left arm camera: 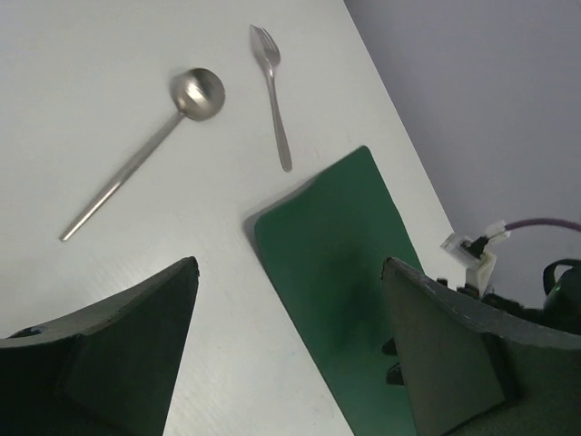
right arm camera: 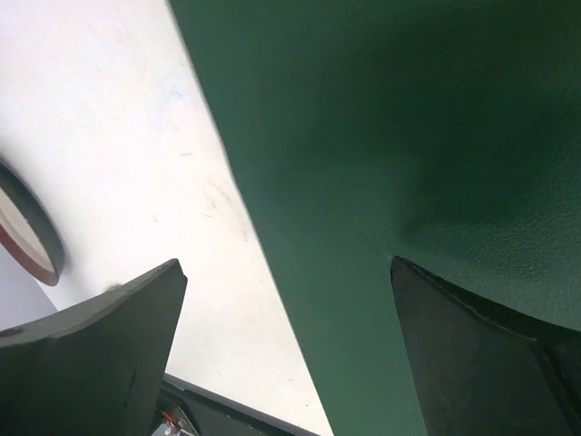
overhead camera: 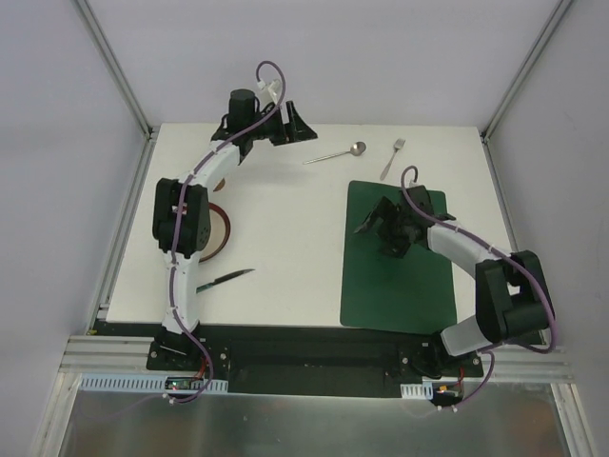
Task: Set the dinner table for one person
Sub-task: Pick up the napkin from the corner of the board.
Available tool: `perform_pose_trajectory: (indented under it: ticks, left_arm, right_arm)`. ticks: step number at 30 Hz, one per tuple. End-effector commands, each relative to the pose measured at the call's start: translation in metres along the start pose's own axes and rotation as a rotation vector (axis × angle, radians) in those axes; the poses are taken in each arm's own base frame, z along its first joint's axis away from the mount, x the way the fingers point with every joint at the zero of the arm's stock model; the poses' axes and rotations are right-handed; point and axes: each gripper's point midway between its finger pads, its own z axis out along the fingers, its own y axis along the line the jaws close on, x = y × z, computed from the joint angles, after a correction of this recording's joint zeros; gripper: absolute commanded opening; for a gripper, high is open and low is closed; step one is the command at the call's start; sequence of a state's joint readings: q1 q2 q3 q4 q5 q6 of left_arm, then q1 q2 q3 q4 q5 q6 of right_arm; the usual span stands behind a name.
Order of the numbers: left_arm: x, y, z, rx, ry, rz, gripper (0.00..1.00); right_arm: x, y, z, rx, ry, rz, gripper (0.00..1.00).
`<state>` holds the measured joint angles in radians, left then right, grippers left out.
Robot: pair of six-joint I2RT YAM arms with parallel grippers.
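While both tools hang empty, pick-up step looks in hand; placemat [overhead camera: 400,286] bare, nothing set on it.
Left tool [overhead camera: 288,127]: jaws apart, holds nothing. Spoon [overhead camera: 335,154] just ahead of it, fork [overhead camera: 392,158] beyond.
Right tool [overhead camera: 383,228]: jaws apart, empty, low over placemat.
Tabletop [overhead camera: 285,238] spans under both tools.
Plate [overhead camera: 224,233] and knife [overhead camera: 226,278] well behind left tool.
Judgement: next, left tool drops onto spoon handle. Thin steel lies flush on tabletop, needs low, square pinch.

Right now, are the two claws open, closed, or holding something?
Left gripper: open, holding nothing.
Right gripper: open, holding nothing, over the green placemat.
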<state>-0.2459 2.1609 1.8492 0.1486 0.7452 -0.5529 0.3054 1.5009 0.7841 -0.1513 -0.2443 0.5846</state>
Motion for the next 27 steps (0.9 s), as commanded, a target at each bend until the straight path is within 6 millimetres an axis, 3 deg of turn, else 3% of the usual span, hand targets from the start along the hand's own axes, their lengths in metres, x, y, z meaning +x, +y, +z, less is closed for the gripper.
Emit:
perform_pose_trajectory:
  ticks: [1,5,12,20,27]
  left_arm:
    - [0.031,-0.017,0.02,0.151,0.14,-0.027,0.8]
    - [0.059,-0.011,0.037,0.19,0.215,-0.073,0.79]
    - [0.116,0.0,0.059,0.201,0.329,-0.129,0.77]
    - [0.149,-0.005,0.082,0.205,0.382,-0.13,0.77]
    - [0.167,0.004,0.106,0.202,0.399,-0.144,0.76]
  right_arm:
    - [-0.043,0.042,-0.046,-0.062,-0.135,-0.101,0.97]
    - [-0.066,0.062,-0.083,-0.125,-0.226,-0.119,0.97]
    - [-0.087,0.061,-0.129,-0.146,-0.355,-0.11,0.96]
    - [-0.085,0.06,-0.146,-0.164,-0.387,-0.107,0.96]
    - [-0.081,0.061,-0.155,-0.179,-0.396,-0.111,0.96]
